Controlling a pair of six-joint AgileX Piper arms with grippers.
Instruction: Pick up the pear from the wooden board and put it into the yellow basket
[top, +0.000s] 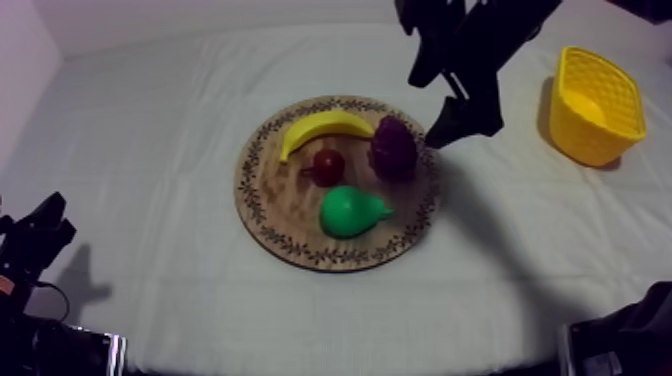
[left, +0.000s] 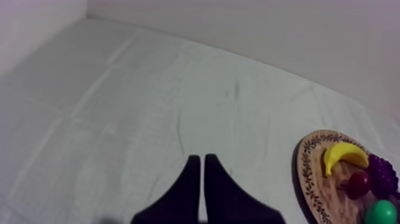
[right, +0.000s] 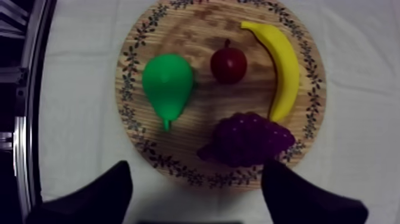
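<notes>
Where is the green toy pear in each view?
Top view: green toy pear on the near side of the round wooden board, in front of the small red fruit.
Left wrist view: pear on the board beside the small red fruit, away from the yellow banana.
Right wrist view: pear on the board, beside the small red fruit.
Shared landmark: the small red fruit.

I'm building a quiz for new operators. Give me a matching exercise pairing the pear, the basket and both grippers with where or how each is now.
Things:
1. pear
2. yellow basket
3. left gripper
4. right gripper

Place or state:
a. open, above the wooden board's rim by the grapes
b. on the cloth, off the board
c. shut, over bare cloth
d. lying on the board

Pairs: 1-d, 2-b, 3-c, 4-a
</notes>
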